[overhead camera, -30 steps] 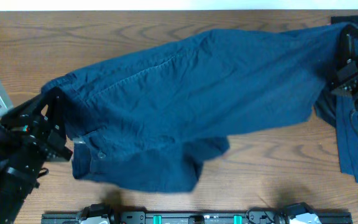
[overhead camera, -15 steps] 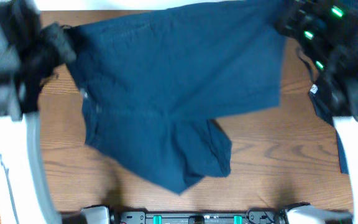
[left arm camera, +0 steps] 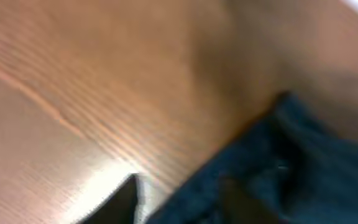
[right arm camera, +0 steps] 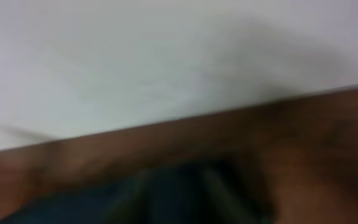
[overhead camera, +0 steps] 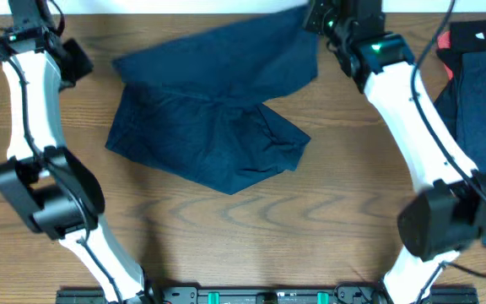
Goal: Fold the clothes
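At the upper left of the overhead frame, your left gripper (overhead camera: pixel 72 61) hung just beside the corner of the soft navy-blue cloth garment (overhead camera: pixel 209 127), apart from it. Its wrist view was too blurred for me to tell whether the fingers were spread or pressed together.

The garment lay at upper centre, doubled over itself with a rumpled flap toward the lower right. That read to me as a garment just flung out, its upper part still in the air.

Your right gripper (overhead camera: pixel 315 17) sat at the garment's top right corner, probably where that edge was meant to land. I could not tell whether it pinched cloth.

At the right edge, a pile of dark clothes (overhead camera: pixel 479 101) with a small white label (overhead camera: pixel 480 35) sat apart, likely awaiting its turn.

The brown wood-grain table (overhead camera: pixel 226 245) carried everything, and a plain white wall (right arm camera: pixel 166 62) stood behind it.
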### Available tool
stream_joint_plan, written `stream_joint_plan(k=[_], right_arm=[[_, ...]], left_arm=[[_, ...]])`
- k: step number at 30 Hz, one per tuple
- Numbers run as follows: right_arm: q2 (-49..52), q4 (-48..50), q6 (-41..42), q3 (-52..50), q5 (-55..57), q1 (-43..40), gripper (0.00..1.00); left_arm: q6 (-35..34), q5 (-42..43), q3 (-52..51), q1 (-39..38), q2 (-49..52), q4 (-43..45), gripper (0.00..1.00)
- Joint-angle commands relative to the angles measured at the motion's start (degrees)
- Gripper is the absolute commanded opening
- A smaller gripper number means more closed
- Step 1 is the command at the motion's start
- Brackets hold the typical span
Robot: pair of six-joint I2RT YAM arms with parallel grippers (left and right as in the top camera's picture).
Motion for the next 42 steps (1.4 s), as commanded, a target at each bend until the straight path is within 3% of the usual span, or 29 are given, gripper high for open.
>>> stream_joint_plan(k=[1, 2, 4, 13, 21, 25, 30, 34, 42], right_arm=[[1.7, -0.9, -0.9, 0.4, 1.9, -0.3, 0.91], [1.9, -1.5, -1.2, 0.4, 1.9, -0.3, 0.99], [1.8, -2.4, -2.2, 0.4, 1.9, -0.4, 0.99], [-7.5, -14.7, -4.3, 0.4, 2.3, -0.5, 0.99], [-17.9, -36.2, -8.0, 0.4, -3.0, 1.0, 0.99], [-19.3, -43.4, -8.0, 0.4, -10.5, 1.3, 0.99], [-19.2, -52.3, -7.3, -0.2, -11.7, 2.0, 0.97], [-19.2, -55.4, -7.3, -2.4, -12.1, 3.9, 0.98], [-19.2, -50.6, -2.6, -16.5, -12.5, 10.5, 0.99]], left_arm=[[-0.4, -1.4, 0.4, -0.4, 1.2, -0.9, 0.75], [-0.4, -1.4, 0.4, -0.5, 1.2, -1.1, 0.80], [-0.4, -1.1, 0.4, -0.5, 0.9, -1.7, 0.86], [-0.4, 4.7, 0.4, -0.4, -7.5, -11.4, 0.87], [1.1, 4.4, 0.4, -0.4, -17.1, -26.3, 0.87], [1.1, 4.3, 0.4, -0.4, -18.1, -31.7, 0.87], [-0.8, 0.7, -0.6, -0.4, -18.0, -38.8, 0.87], [-0.4, -0.3, -2.9, -0.1, -18.0, -39.6, 0.87], [0.3, 0.9, -12.7, 2.5, -16.4, -28.9, 0.87]])
